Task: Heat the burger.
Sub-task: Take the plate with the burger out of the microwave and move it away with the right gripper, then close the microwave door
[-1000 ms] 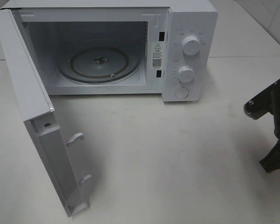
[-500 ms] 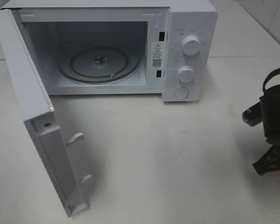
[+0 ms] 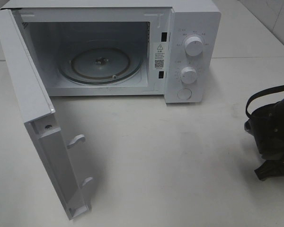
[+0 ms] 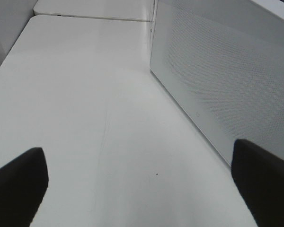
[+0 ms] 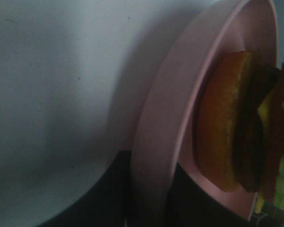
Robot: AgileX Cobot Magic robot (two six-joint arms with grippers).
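A white microwave [image 3: 109, 49] stands at the back of a white table [image 3: 170, 161]. Its door [image 3: 35, 118] is swung fully open toward the left, and the glass turntable [image 3: 100, 63] inside is bare.

The burger [image 5: 241, 123] does not show in the high view. It appears only in the right wrist view, sitting on a pink plate [image 5: 156, 142], bottom bun against the plate, with dark patty, yellow cheese and green lettuce stacked above. The plate's rim fills the view directly at the right gripper [image 5: 146, 198], whose dark fingers [image 5: 109, 189] lie against the rim on both sides. The jaws seem narrow and pinched on that rim, though the contact is too dark and close to be sure of.

In the high view the right arm [image 3: 272, 132] sits at the far right edge of the table, well apart from the microwave. So the burger lies out to the right, and the oven cavity is to the left and farther back.

The left gripper [image 4: 142, 184] is spread wide and holds nothing. It hovers over bare table just beside the outer face of the open door.

The right arm is plainly nearer the burger. Judging by how low the right hand has come, letting go of the plate on the table at the right is the move ahead.
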